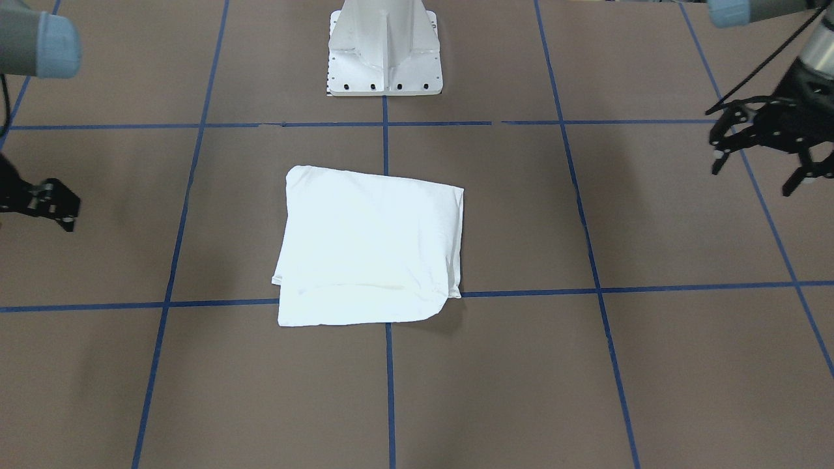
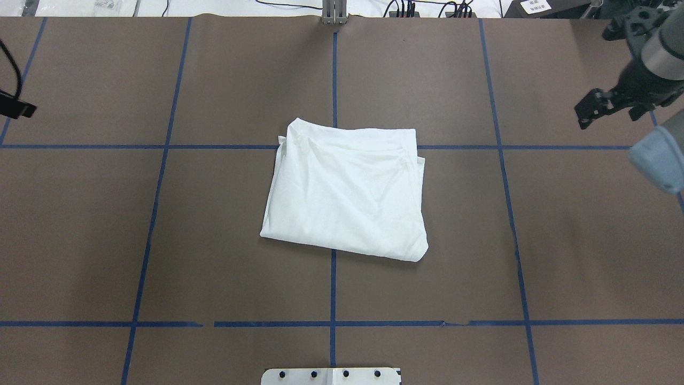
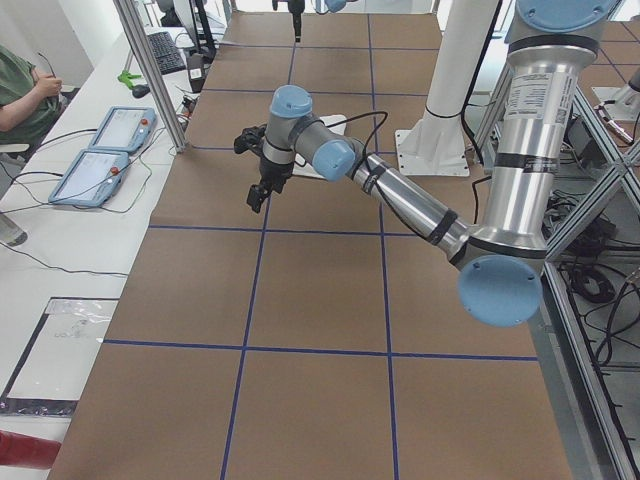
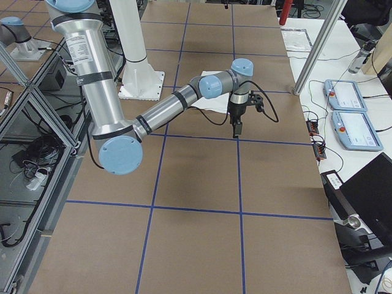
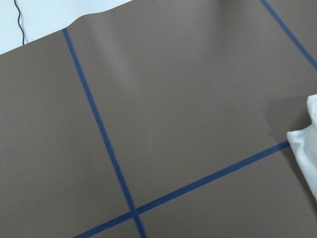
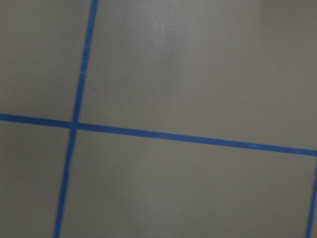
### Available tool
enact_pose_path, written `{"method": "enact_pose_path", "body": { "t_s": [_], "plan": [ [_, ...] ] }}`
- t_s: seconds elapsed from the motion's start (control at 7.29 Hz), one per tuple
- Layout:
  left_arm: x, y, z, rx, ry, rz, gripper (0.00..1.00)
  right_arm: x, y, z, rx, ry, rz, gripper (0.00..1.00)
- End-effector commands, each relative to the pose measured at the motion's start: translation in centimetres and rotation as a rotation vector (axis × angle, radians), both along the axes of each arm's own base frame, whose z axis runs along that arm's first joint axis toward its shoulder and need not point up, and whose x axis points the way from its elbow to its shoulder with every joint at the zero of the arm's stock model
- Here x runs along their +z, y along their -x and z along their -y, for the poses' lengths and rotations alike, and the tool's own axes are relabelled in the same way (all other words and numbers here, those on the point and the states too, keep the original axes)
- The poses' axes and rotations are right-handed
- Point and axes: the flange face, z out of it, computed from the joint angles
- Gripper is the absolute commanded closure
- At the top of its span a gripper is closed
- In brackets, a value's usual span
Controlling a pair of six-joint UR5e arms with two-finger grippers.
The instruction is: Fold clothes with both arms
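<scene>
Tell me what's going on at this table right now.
A white cotton T-shirt lies folded into a compact rectangle in the middle of the brown table taped with a blue grid. Neither arm is handling it. The black two-finger left gripper and the matching right gripper hang open at opposite sides, well clear of the cloth. The folding looks done, or nearly so.

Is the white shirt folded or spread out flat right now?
Folded: the T-shirt is a compact rectangle, with layered edges showing along its sides and no sleeves sticking out.
</scene>
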Motion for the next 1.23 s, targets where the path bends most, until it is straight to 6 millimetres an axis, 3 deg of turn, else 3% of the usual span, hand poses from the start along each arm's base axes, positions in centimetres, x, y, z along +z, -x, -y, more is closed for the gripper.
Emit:
{"method": "enact_pose_path", "body": {
  "t_s": [0.0, 0.14, 0.27, 0.41, 0.55, 0.82, 1.1],
  "plan": [
    [5.4, 8.5, -1.8, -0.082, 0.043, 0.042, 0.0, 10.4, -11.0, -5.6, -0.062, 0.052, 0.031, 0.0],
    [9.8, 9.9, -3.5, -0.101, 0.132, 0.06, 0.0, 14.1, -14.8, -9.0, -0.009, 0.117, 0.038, 0.0],
    [11.3, 13.8, -4.4, -0.184, 0.17, 0.053, 0.0, 16.4, -17.6, -11.7, 0.051, 0.16, 0.039, 0.0],
    [13.2, 15.6, -6.5, -0.219, 0.217, 0.049, 0.0, 18.3, -20.1, -14.5, 0.092, 0.175, 0.063, 0.0],
    [14.4, 15.5, -7.6, -0.21, 0.252, 0.026, 0.0, 18.9, -21.6, -15.8, 0.109, 0.14, 0.111, 0.0],
    [18.7, 14.7, -10.8, -0.166, 0.39, -0.079, 0.0, 19.4, -21.9, -16.0, 0.116, 0.149, 0.105, 0.0],
    [19.2, 14.3, -12.1, -0.151, 0.43, -0.126, 0.0, 19.5, -21.9, -16.0, 0.117, 0.15, 0.105, 0.0]
  ]
}}
